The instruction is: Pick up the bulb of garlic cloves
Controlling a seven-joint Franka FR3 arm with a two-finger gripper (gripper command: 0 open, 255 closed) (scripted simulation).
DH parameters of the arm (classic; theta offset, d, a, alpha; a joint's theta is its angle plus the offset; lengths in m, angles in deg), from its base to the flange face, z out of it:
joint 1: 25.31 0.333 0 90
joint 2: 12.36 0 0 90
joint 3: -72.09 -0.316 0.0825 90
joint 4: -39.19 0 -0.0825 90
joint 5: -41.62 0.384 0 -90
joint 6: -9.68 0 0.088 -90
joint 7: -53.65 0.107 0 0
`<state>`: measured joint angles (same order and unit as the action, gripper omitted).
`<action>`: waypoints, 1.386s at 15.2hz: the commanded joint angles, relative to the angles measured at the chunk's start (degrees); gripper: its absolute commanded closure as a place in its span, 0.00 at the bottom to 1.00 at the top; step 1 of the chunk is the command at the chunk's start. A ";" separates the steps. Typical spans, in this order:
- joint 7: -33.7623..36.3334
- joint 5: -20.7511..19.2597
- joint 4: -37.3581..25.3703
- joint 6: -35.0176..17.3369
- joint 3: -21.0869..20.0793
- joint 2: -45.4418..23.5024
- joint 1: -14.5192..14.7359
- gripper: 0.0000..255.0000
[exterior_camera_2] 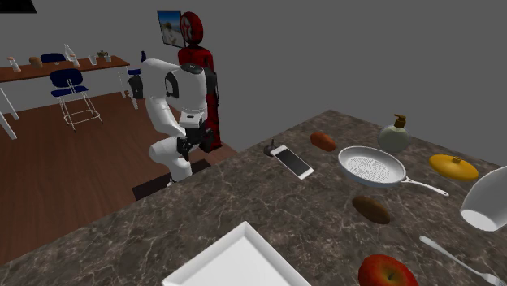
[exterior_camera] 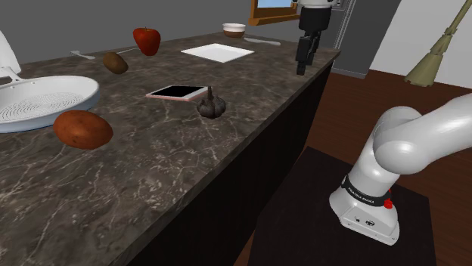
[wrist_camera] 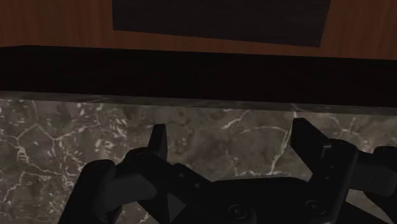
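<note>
Dark garlic bulb [exterior_camera: 211,106] sits untouched on veined worktop [exterior_camera: 189,166], touching phone [exterior_camera: 175,93], well apart from jaws. Jaws spread, empty, above worktop edge. Approach, grasp, lift all left.

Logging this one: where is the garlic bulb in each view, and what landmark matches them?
Shoulder view: dark garlic bulb near the middle, just right of the phone.
Second exterior view: garlic bulb by the counter edge nearest the arm, just left of the phone.
Wrist view: open gripper over the marble counter's edge.
Shared landmark: the phone beside the garlic bulb; the marble counter throughout.
</note>
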<state>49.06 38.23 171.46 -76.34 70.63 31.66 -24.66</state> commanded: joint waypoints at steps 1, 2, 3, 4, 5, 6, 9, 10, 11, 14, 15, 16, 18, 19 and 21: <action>0.00 0.00 0.00 0.00 0.00 0.00 0.00 0.00; 0.41 0.61 -0.94 -0.36 -0.92 -1.14 0.61 0.00; 0.82 1.19 -1.92 -0.71 -1.84 -2.30 1.19 0.00; 1.23 1.72 -2.94 -1.04 -2.75 -3.47 1.75 0.00; 1.63 2.22 -4.00 -1.35 -3.66 -4.66 2.30 0.00; 2.04 2.67 -5.10 -1.64 -4.56 -5.87 2.84 0.00; 3.25 3.80 -8.64 -2.40 -7.25 -9.58 4.32 0.00; 3.65 4.10 -9.90 -2.61 -8.16 -10.85 4.76 0.00; 4.06 4.35 -11.20 -2.80 -9.07 -12.13 5.19 0.00; 5.32 4.84 -15.33 -3.23 -11.81 -16.08 6.40 0.00; 5.76 4.90 -16.79 -3.32 -12.73 -17.43 6.78 0.00; 6.21 4.91 -18.29 -3.38 -13.66 -18.81 7.16 0.00; 7.15 4.79 -21.43 -3.43 -15.53 -21.62 7.88 0.00; 7.65 4.64 -23.06 -3.41 -16.48 -23.07 8.24 0.00; 8.69 4.16 -26.47 -3.27 -18.39 -26.04 8.99 0.00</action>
<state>57.12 42.61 146.19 -78.97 53.30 7.26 -16.07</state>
